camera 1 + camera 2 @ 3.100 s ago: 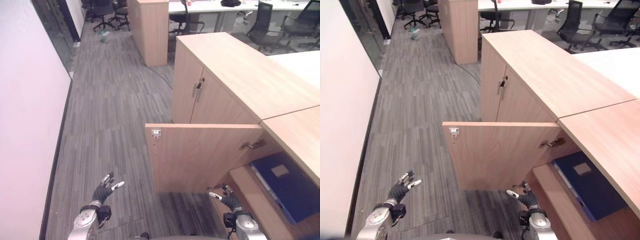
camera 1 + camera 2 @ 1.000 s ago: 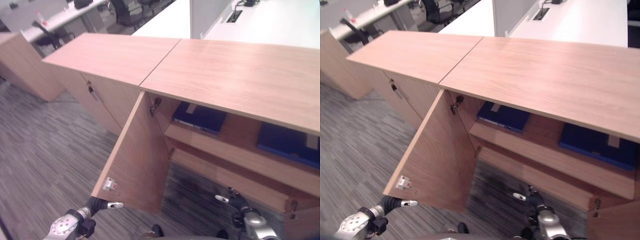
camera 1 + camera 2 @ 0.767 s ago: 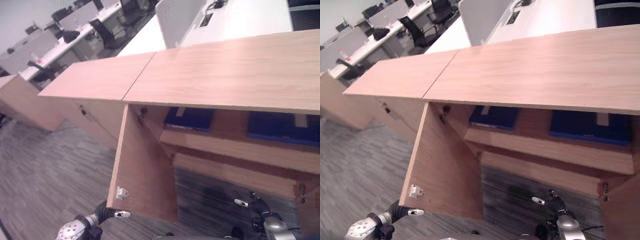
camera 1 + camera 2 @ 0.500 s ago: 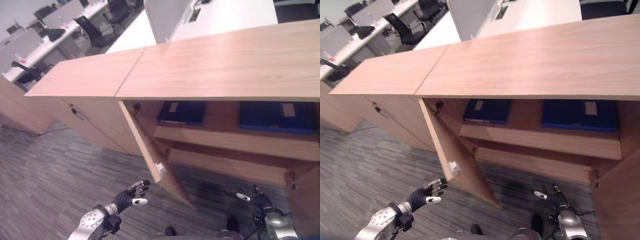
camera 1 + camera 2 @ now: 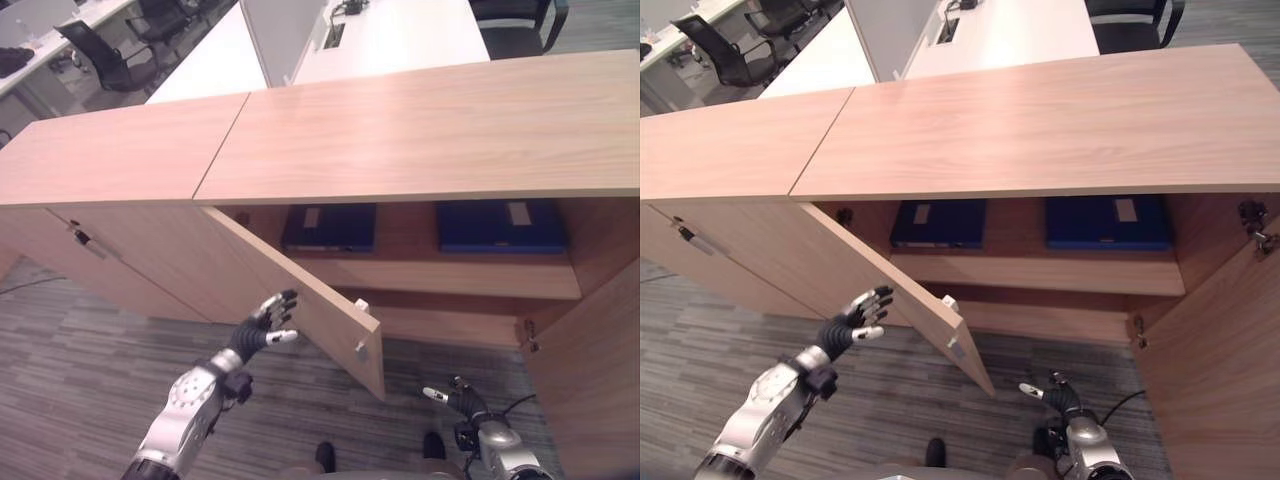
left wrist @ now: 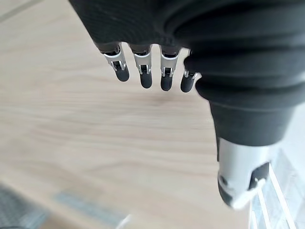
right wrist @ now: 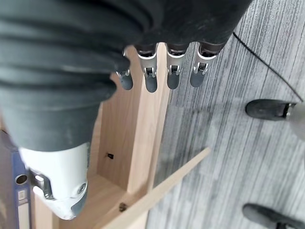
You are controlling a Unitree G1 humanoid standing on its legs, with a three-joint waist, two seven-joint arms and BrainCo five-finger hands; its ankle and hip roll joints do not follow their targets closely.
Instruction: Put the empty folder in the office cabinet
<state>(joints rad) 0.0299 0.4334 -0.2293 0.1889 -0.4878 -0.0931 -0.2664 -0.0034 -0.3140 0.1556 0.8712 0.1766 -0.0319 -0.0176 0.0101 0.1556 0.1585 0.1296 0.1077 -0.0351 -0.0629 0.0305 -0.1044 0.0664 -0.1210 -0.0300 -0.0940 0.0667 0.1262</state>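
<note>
- Left hand (image 5: 262, 325) raised with fingers spread and holding nothing, at the outer face of the half-open left cabinet door (image 5: 300, 300); closing swing would run toward the cabinet.
- Right hand (image 5: 1062, 396) held well above the floor, fingers straight, empty; farther from that door.
- Two blue folders (image 5: 938, 222) (image 5: 1108, 221) lying flat on the upper shelf (image 5: 1040, 270), side by side, apart.
- Two doors open: left one partway, right door (image 5: 1210, 330) wide.
</note>
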